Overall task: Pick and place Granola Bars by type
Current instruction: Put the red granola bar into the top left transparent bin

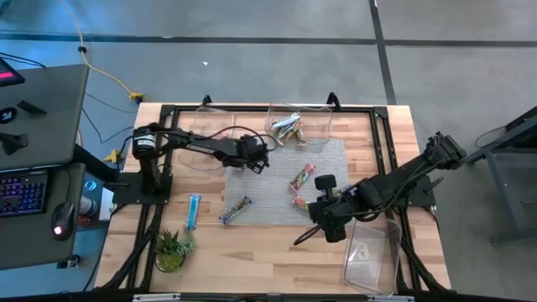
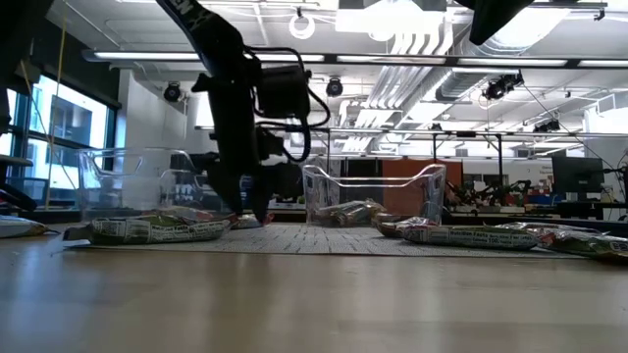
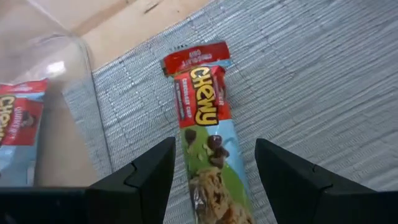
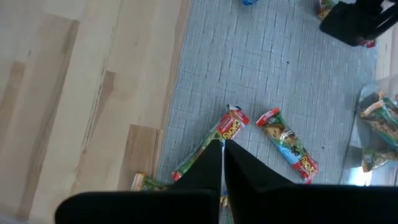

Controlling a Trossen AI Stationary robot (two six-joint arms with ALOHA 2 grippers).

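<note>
Potted plant: a small green plant [image 1: 171, 248] is set at the wooden desk's [image 1: 260, 252] near left edge.
Blue bar: one blue-wrapped granola bar is laid beside the grey woven mat [image 1: 277, 193].
Left gripper [image 3: 214, 165]: fingers spread, lowered astride a red-and-green wrapped chewy bar [image 3: 205, 124] on the mat, a clear bin [image 3: 37, 124] just beside.
Back bin: a clear plastic tub [image 1: 299, 123] is seen holding bars.
Right gripper [image 4: 222, 155]: fingers pressed together, poised over mat bars [image 1: 302, 180]; an empty clear tub [image 1: 372, 256] is placed near.

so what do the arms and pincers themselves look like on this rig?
Both arms are dark, nearly black, built of jointed segments with loose black cables looping along them. The left pincer has two broad, flat, matte-black fingers with angular edges. The right pincer has the same black wedge-shaped fingers. White lettering shows on the left arm.
</note>
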